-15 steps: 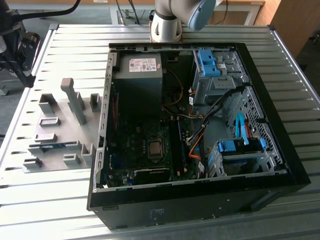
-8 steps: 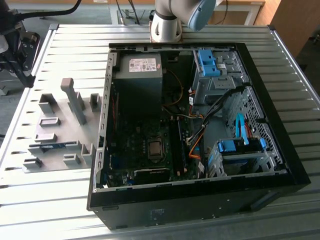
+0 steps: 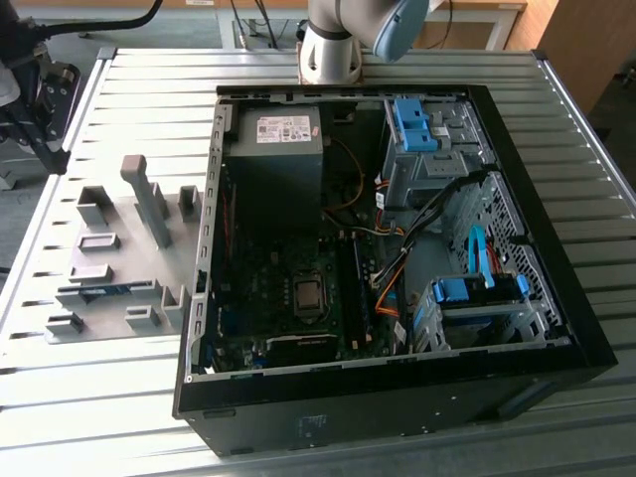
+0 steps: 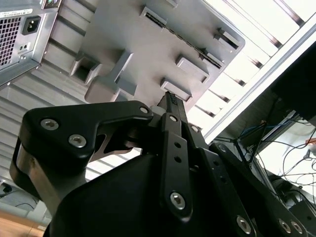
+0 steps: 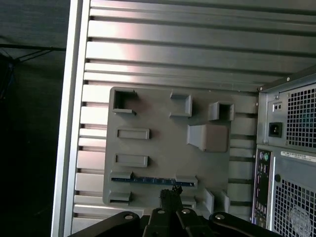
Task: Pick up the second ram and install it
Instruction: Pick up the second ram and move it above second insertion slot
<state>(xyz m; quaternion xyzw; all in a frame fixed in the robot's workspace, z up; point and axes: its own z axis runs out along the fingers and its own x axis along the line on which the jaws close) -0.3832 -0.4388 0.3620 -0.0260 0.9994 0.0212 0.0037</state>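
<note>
Counts: one tool, one ram, one tray, one case, one bench.

Tool (image 4: 170,98) (image 5: 170,193): tips clenched together, nothing between them. It hangs over the tray (image 5: 163,148) and, in the first wrist view, lines up with the ram's right part. Cannot tell the height above it.

Ram (image 5: 150,179): blue stick standing on its long edge along the tray, each end tucked into a small holder. In the exterior view the ram (image 3: 99,291) sits at the tray's (image 3: 129,248) 6 o'clock part.

Tray: grey plate with several raised holders, and one tall post (image 3: 149,199) at 1 o'clock of the ram.

Room, exterior view:
- Open case (image 3: 586,348) just beside the tray at 3 o'clock, its slotted wall facing the tray.
- Bench (image 3: 298,75) edge near the tray at 9 o'clock.
- Bare slats at 12 and 6 o'clock.
- Arm base (image 3: 333,50) at the case's 12 o'clock.
</note>
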